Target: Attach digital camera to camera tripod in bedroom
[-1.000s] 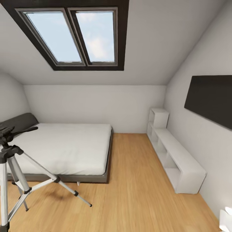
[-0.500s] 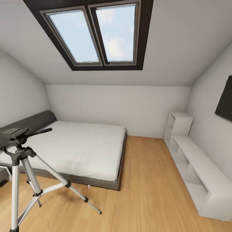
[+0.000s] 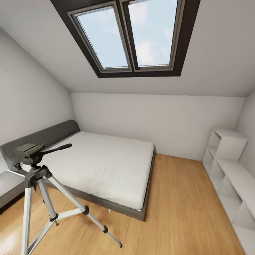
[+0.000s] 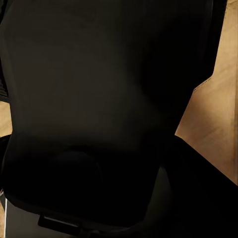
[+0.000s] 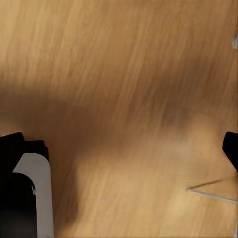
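- Left fingers: state cannot be told. The left wrist view is taken up by a dark, unlit mass close against the lens, with a strip of wood floor (image 4: 218,104) at the right edge of the frame. Whether that mass is a held object or part of the robot itself cannot be told.
- Right fingers: state cannot be told. The right wrist view looks down on bare floor; a black-and-white robot part (image 5: 27,193) sits at lower left, and a thin metal rod lies at lower right.
- Camera tripod (image 3: 33,177): lower left of the head view, upright on the floor, three silver legs spread, black handle pointing right. Its head plate (image 3: 29,148) is bare; nothing is mounted.
- Digital camera: no view identifies it with certainty, so its location is not established.
- Bedroom: bed (image 3: 102,166) at centre, just behind the tripod; white cube shelves (image 3: 230,166) at right edge; skylight (image 3: 132,37) at top.
- Progress, as judged: robot is in the right room with the tripod in sight. Attachment is not done. Remaining: close on the tripod, bring the camera over the head plate and seat it.
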### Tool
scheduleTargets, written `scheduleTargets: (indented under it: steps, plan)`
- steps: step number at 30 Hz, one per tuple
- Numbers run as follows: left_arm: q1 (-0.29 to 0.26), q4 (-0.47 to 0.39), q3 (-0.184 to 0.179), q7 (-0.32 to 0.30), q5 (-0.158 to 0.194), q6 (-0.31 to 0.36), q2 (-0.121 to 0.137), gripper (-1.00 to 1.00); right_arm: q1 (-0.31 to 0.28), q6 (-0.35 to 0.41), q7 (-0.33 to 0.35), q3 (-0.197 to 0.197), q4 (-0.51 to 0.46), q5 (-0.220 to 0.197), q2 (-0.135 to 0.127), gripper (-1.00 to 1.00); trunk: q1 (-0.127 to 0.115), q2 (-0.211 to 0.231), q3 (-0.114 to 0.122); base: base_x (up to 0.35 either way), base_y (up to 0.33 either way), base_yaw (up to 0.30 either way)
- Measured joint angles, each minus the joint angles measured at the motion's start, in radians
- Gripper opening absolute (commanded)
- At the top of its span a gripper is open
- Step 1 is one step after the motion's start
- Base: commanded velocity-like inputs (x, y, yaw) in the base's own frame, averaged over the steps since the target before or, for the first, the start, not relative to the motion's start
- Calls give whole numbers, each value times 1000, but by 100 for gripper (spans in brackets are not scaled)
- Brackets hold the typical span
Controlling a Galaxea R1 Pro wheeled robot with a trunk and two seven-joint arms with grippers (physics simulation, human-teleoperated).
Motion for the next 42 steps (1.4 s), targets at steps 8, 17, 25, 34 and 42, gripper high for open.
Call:
scheduleTargets:
  steps: [8,17,25,34,42]
  plan:
    - [0,0,0,0,0,0,0,-100,0,0,0,0,0,0,0,100,0,0,0,44,0,300]
    - [0,0,0,0,-1,0,-1,-100,0,0,0,0,0,0,0,100,0,0,0,3,0,300]
    - [0,0,-1,0,-1,0,-4,-100,0,1,0,0,0,0,0,100,0,0,0,0,0,300]
    - [0,0,-2,0,0,1,-5,-100,0,2,0,0,0,-1,-2,100,0,0,0,0,0,300]
    - [0,0,-1,0,0,1,-5,-100,0,1,0,0,0,0,-7,100,0,0,0,0,0,152]
